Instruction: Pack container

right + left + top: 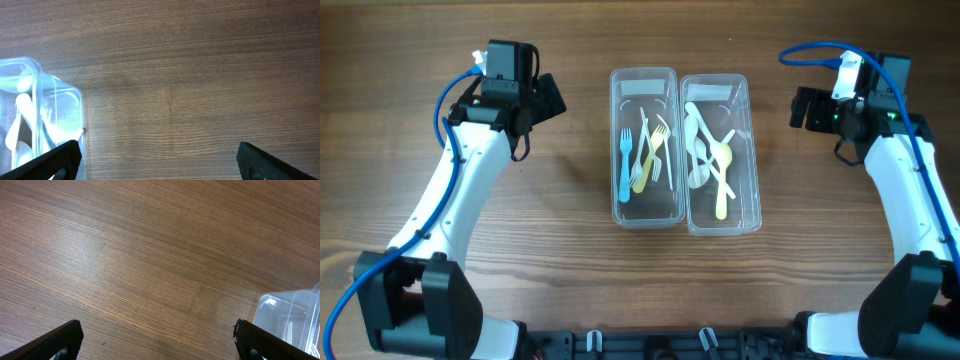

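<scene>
Two clear plastic containers stand side by side at the table's middle. The left container (645,148) holds a blue fork, a yellow fork and a white fork. The right container (722,155) holds white spoons and a yellow spoon. My left gripper (548,97) is open and empty, to the left of the containers; the left wrist view (157,342) shows bare wood between its fingers and a container corner (292,312) at the right. My right gripper (803,108) is open and empty, to the right; the right wrist view (159,160) shows the right container's corner (45,115) at the left.
The wooden table (570,260) surrounds the containers. Both arms' bases sit at the front corners, with blue cables along each arm. No lids or loose cutlery show on the table.
</scene>
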Robot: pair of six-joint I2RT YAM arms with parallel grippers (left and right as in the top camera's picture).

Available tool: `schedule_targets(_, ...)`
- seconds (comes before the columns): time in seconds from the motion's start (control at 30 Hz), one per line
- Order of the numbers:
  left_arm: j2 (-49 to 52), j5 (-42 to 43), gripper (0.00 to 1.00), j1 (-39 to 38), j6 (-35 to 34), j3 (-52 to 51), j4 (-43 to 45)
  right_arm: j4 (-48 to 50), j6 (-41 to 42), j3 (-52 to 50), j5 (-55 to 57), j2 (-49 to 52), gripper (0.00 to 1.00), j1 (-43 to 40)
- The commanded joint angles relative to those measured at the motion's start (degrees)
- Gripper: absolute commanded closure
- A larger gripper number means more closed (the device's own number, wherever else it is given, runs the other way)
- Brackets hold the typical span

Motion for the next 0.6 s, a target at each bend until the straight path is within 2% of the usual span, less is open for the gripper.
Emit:
schedule_targets(0.0,-1.51,-0.90,0.00,0.31,0.04,0.79,-0.07,0.09,-0.98,-0.48,0.57,-3.85,0.00,0.24)
schedule_targets(0.13,-1.51,-0.90,0.00,0.31,0.04,0.79,-0.07,-0.02,-1.01,-0.48,0.57,-14.12,0.00,3.63)
schedule_targets(0.4,-1.51,-0.90,0.00,0.28,0.04,0.79,-0.04,0.00,-1.01,-0.48,0.57,-40.57,0.00,15.63)
schedule_targets(0.57,-1.51,-0.90,0.00,0.31,0.04,0.79,-0.04,-0.35,-1.55,-0.48,0.57,-55.04,0.00,17.46)
